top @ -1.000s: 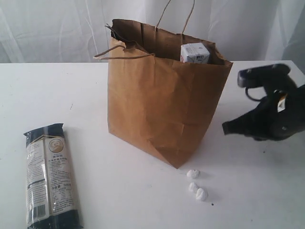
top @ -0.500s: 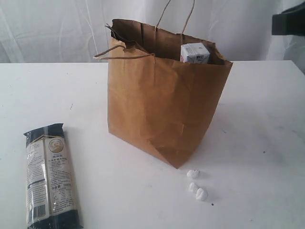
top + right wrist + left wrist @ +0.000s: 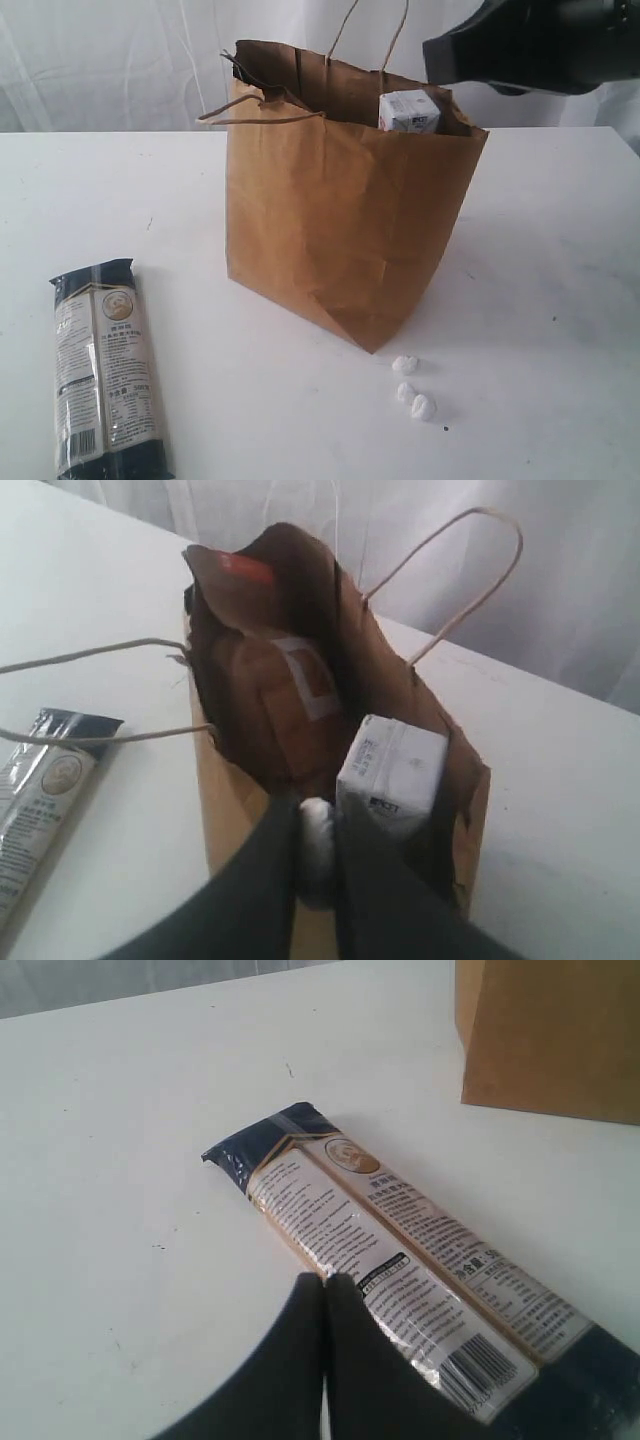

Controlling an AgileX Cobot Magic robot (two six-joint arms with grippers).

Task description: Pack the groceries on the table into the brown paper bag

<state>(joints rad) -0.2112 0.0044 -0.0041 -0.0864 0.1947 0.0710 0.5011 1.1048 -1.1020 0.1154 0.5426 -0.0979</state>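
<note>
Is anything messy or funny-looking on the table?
Yes. Three small white items lie loose on the table near the front corner of the brown paper bag. The bag's rim is crumpled and one handle flops sideways. The small white-blue carton pokes up above the rim.

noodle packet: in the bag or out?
Out. The noodle packet lies flat on the table, off to the left of the paper bag and not touching it.
</note>
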